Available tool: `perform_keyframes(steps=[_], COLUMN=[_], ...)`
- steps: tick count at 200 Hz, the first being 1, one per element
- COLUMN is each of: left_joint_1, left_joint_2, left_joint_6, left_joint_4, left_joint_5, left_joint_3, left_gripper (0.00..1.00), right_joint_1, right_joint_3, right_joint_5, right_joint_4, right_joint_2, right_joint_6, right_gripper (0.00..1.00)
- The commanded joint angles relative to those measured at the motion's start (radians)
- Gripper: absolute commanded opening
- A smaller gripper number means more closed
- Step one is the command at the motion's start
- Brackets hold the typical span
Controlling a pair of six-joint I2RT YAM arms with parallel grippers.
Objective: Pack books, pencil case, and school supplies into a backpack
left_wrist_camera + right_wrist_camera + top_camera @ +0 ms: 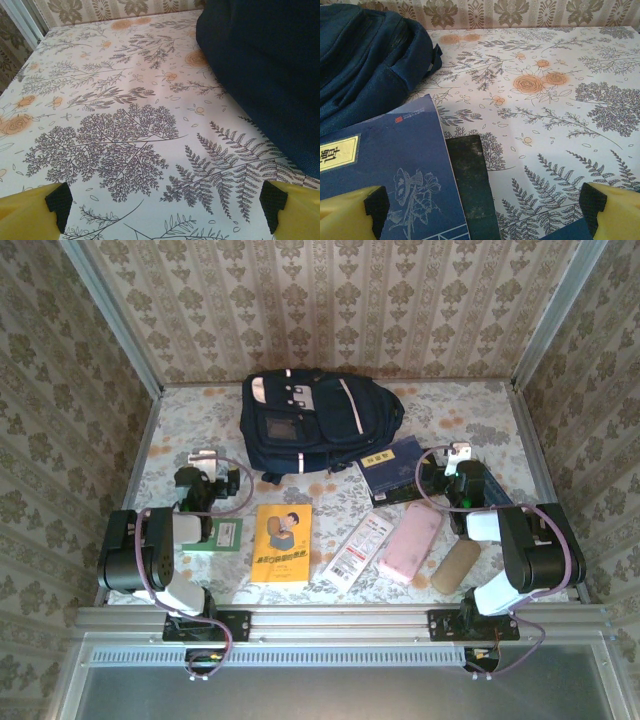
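Top external | 1 backpack (310, 425) | 3 books (281, 544) | 3 school supplies (409, 541)

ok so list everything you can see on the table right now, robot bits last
backpack: 1, navy with pale stripes, far middle
navy book: 1, dark navy with yellow label, by the backpack's near right corner
yellow paperback: 1, yellow, near middle
green booklet: 1, green, left of the paperback
white packet: 1, white with red print, right of the paperback
pink pouch: 1, pink, right of the packet
tan pouch: 1, tan, near right
dark strip: 1, blackish, along the navy book's edge, unclear what
tablecloth: 1, white floral
left arm: 1, black and white, near left
right arm: 1, same, near right
left fingers: 2, yellow, open over bare cloth
right fingers: 2, yellow, open over the navy book
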Motion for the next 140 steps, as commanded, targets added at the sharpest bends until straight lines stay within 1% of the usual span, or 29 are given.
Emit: perform_keyframes(steps=[1,10,19,25,37,43,56,73,85,95,111,113,115,119,124,140], left_joint_1=[0.009,0.013,0.013,0.013,0.007,0.001,-0.028,-0.096,-0.167,-0.256,-0.429,-0.440,-0.473,-0.523,-0.566,-0.705], left_joint_2=[-0.015,-0.057,-0.137,-0.185,-0.279,-0.329,-0.433,-0.522,-0.567,-0.598,-0.618,-0.619,-0.620,-0.621,-0.621,-0.620], left_joint_6=[-0.015,-0.024,-0.032,-0.032,-0.023,-0.010,0.033,0.055,0.004,-0.035,-0.109,-0.122,-0.133,-0.159,-0.189,-0.272], left_joint_4=[0.011,-0.043,-0.131,-0.193,-0.275,-0.318,-0.471,-0.658,-0.735,-0.809,-0.964,-0.987,-1.008,-1.045,-1.101,-1.246], left_joint_5=[0.019,0.013,0.001,-0.002,-0.001,0.004,0.007,0.004,-0.006,-0.026,-0.148,-0.163,-0.178,-0.201,-0.225,-0.300], left_joint_3=[0.017,0.027,0.041,0.053,0.080,0.101,0.179,0.298,0.361,0.410,0.508,0.520,0.529,0.555,0.580,0.648], left_gripper=[1.00,1.00,1.00,1.00,1.00,1.00,1.00,1.00,1.00,1.00,1.00,1.00,1.00,1.00,1.00,1.00], right_joint_1=[-0.013,-0.017,-0.017,-0.017,-0.014,-0.007,0.027,0.119,0.198,0.289,0.431,0.448,0.467,0.500,0.547,0.684], right_joint_3=[0.005,0.002,0.004,0.022,0.078,0.103,0.121,0.155,0.232,0.287,0.371,0.380,0.391,0.410,0.438,0.531], right_joint_5=[-0.029,-0.039,-0.028,-0.006,0.032,0.052,0.129,0.231,0.264,0.270,0.265,0.264,0.261,0.260,0.262,0.324], right_joint_4=[-0.006,0.000,-0.004,-0.062,-0.239,-0.307,-0.366,-0.431,-0.552,-0.628,-0.748,-0.761,-0.778,-0.809,-0.849,-0.986], right_joint_2=[-0.012,-0.014,-0.023,-0.051,-0.142,-0.215,-0.331,-0.460,-0.523,-0.549,-0.587,-0.593,-0.596,-0.607,-0.621,-0.655], right_joint_6=[0.001,0.005,0.009,0.015,0.022,0.023,0.046,0.095,0.153,0.147,0.124,0.120,0.118,0.111,0.098,0.089], right_gripper=[1.00,1.00,1.00,1.00,1.00,1.00,1.00,1.00,1.00,1.00,1.00,1.00,1.00,1.00,1.00,1.00])
